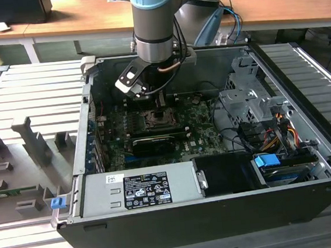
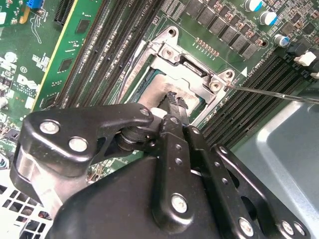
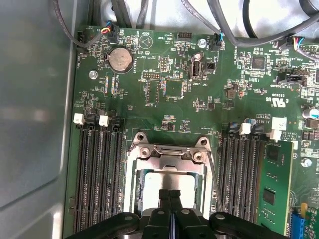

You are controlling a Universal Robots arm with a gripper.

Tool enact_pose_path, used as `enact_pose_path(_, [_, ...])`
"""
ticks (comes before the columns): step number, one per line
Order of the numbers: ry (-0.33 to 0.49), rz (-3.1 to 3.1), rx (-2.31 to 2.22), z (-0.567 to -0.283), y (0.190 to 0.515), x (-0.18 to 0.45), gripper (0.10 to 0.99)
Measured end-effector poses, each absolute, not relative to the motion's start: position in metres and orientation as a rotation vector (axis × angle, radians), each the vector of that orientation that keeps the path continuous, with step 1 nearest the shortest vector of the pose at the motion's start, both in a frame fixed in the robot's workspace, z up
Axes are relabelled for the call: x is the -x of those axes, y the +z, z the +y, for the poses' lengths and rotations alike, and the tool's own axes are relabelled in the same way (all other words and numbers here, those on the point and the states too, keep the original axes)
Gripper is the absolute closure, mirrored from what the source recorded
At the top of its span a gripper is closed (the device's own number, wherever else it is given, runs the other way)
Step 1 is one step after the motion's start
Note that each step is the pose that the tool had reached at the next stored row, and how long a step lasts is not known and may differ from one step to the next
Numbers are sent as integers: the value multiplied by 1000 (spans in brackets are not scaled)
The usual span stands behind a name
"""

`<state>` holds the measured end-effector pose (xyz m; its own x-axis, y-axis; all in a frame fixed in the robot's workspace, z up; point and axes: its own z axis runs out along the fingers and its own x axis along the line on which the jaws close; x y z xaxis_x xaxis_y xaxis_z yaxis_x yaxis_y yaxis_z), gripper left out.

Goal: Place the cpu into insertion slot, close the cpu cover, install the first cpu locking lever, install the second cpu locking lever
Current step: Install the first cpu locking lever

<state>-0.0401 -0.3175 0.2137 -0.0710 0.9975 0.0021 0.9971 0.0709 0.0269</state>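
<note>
Pincer (image 3: 169, 195) drawn narrow, tips together with nothing visibly between them, poised straight above the cpu (image 3: 188, 183), perhaps touching its top; cpu lying flat in the insertion slot (image 1: 153, 123), cpu cover (image 3: 172, 160) down around it; thin locking lever (image 2: 279, 94) sticking out free beside the socket; white label on the grey box (image 1: 142, 188), print left unread.
</note>
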Motion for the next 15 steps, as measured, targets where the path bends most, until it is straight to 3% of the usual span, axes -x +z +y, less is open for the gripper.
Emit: enact_pose_path(15, [33, 2286, -2130, -317, 217, 40, 980])
